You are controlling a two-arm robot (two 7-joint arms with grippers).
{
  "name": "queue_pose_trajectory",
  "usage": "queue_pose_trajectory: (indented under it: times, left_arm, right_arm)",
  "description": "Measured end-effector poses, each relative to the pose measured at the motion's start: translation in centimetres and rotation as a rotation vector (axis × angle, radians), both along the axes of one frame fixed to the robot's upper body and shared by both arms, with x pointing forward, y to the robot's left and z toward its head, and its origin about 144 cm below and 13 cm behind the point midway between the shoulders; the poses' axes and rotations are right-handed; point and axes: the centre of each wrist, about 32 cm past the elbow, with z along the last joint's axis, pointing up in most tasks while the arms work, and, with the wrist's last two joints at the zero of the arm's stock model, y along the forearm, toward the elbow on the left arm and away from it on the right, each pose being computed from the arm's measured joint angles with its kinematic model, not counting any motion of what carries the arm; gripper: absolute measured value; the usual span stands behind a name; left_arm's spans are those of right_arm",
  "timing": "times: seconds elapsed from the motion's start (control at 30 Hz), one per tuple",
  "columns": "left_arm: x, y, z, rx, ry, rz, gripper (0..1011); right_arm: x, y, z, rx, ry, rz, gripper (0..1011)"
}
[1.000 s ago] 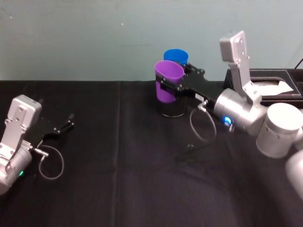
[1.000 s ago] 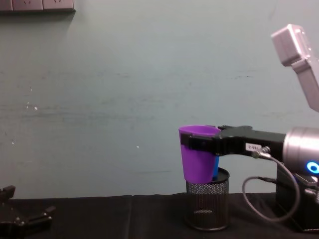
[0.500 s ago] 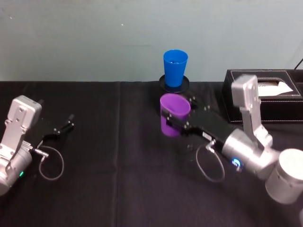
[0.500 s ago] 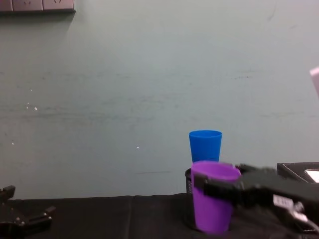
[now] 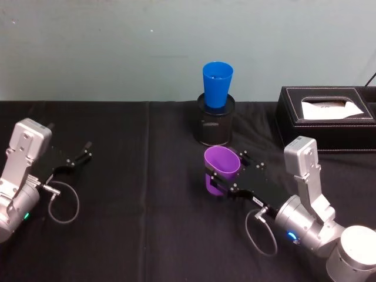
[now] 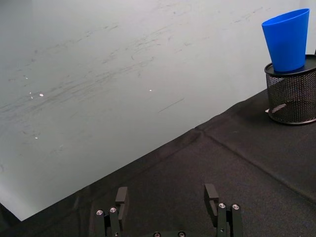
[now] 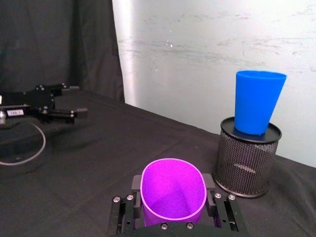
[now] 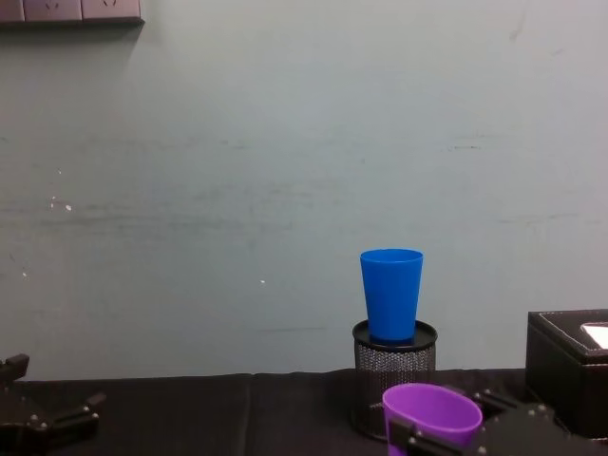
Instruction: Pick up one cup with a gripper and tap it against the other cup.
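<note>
Lower right of the head view: right gripper [image 5: 221, 183] clamped on the purple cup [image 5: 220, 172], upright.
Lower left: left gripper [image 5: 79, 157] spread, idle, well apart.
Upper centre: blue cup [image 5: 217, 84] upright on a mesh holder [image 5: 214, 125], beyond the purple cup, apart.
Right wrist view: jaws flank the purple rim; chest view crops them.

Tapered purple plastic tumbler [image 5: 221, 170] upright, clamped in right tool [image 5: 226, 181], bright blue tapered plastic tumbler [image 5: 217, 83] upright behind, well apart
</note>
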Motion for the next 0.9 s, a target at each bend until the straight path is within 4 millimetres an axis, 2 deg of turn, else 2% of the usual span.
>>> queue_pose_trajectory:
  times: [0.47,0.9]
  left_arm:
    - [0.0,0.0,0.0,0.000,0.000,0.000,1000]
    - [0.0,0.0,0.0,0.000,0.000,0.000,1000]
  right_arm:
    - [-0.1,0.3,-1.5,-0.029,-0.009,-0.021,722]
    - [-0.2,0.3,-1.7,-0.031,-0.015,-0.029,722]
